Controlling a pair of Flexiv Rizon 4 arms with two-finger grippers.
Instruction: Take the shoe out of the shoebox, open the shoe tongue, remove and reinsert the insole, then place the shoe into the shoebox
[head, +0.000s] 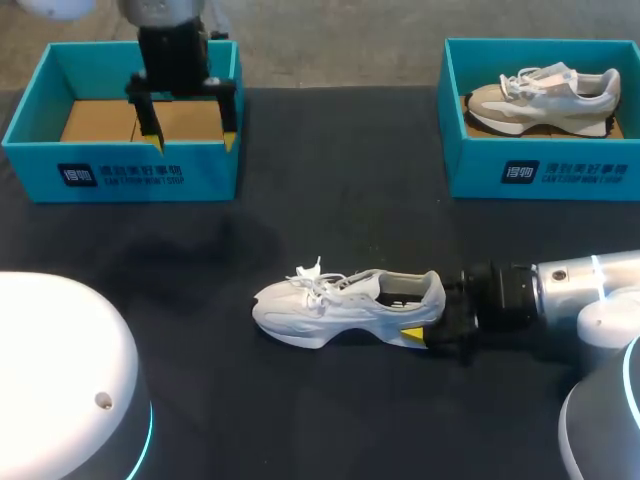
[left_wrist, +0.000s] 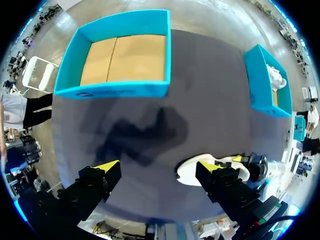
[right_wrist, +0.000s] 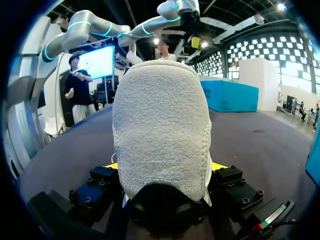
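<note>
The shoe (head: 340, 305) stands on its sole on the table (head: 200, 350), well apart from the empty box (head: 120, 175). The right gripper (head: 425, 315) pinches its heel. The left gripper (head: 195, 145) hangs spread above the table in front of that box.

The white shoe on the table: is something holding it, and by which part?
The right pincer grips the shoe by its heel, a finger on each side. The left pincer holds nothing.

White shoe (head: 330, 308); teal shoebox (head: 120, 172), tan inside; black table (head: 300, 410).
</note>
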